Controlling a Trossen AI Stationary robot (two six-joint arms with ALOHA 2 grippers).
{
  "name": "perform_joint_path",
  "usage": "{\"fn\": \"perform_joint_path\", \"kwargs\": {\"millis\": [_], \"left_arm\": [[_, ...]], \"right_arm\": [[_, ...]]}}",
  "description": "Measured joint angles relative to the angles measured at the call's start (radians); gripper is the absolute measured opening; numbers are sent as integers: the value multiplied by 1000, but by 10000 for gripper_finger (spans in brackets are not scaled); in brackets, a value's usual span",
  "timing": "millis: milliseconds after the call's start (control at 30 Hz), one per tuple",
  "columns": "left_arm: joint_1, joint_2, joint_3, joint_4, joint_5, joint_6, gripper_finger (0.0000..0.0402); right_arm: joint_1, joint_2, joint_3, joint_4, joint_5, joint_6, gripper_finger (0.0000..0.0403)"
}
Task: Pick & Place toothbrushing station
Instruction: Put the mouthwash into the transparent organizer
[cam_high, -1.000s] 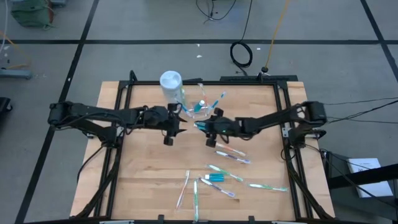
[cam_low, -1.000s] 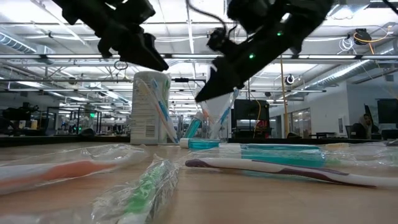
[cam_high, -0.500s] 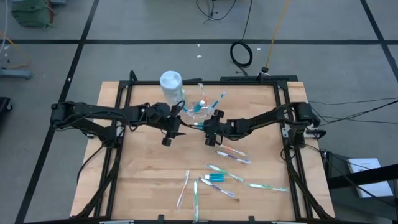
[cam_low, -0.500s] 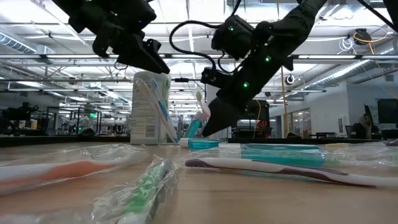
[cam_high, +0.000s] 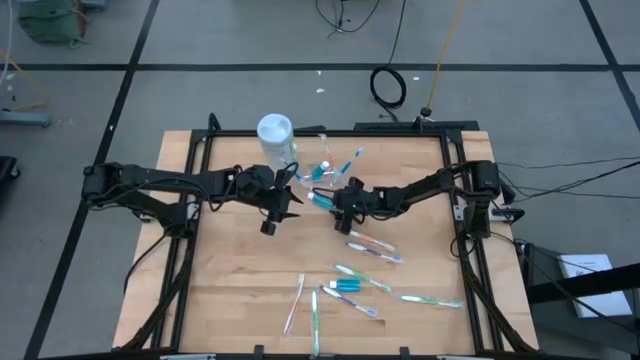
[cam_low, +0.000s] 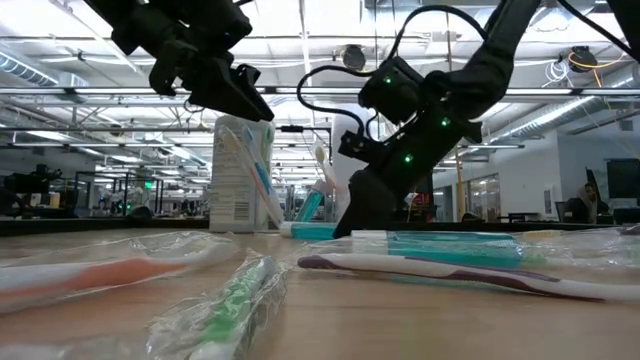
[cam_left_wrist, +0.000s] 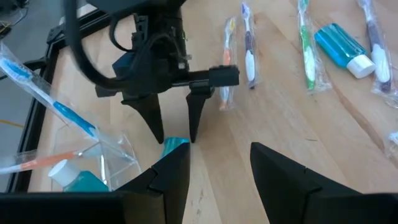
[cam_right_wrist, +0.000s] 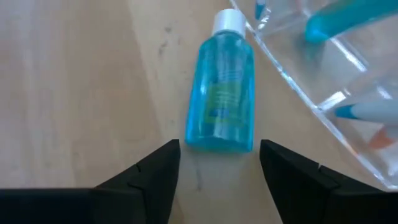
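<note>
Right end effector (cam_right_wrist: 217, 163) has dropped onto the tube (cam_right_wrist: 222, 93), fingers spread, empty; centre before closing. Left end effector (cam_left_wrist: 219, 167) open, empty.

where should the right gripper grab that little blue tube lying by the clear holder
Probably across the flat-lying blue tube's body at its blunt end, opposite the white cap, coming straight down. The open right gripper already straddles that end, and the clear holder crowds one long side near the cap.

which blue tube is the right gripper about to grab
The tube lying beside the clear holder, between the open right gripper. Another tube lies far off among the loose toothbrushes.
</note>
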Motion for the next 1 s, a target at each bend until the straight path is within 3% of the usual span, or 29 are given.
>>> {"fn": "perform_joint_path", "kwargs": {"millis": [233,400,633,867,1000], "left_arm": [[0,0,0,0,0,-3,172],[0,0,0,0,1,-3,172],[0,0,0,0,1,-3,172],[0,0,0,0,1,-3,172],[0,0,0,0,1,-3,172]], "right_arm": [[3,1,-17,64,-60,-44,161],[3,2,-18,100,17,62,149],[23,2,-18,109,14,74,208],[39,2,-18,303,18,63,258],[38,19,-16,302,113,159,261]]}}
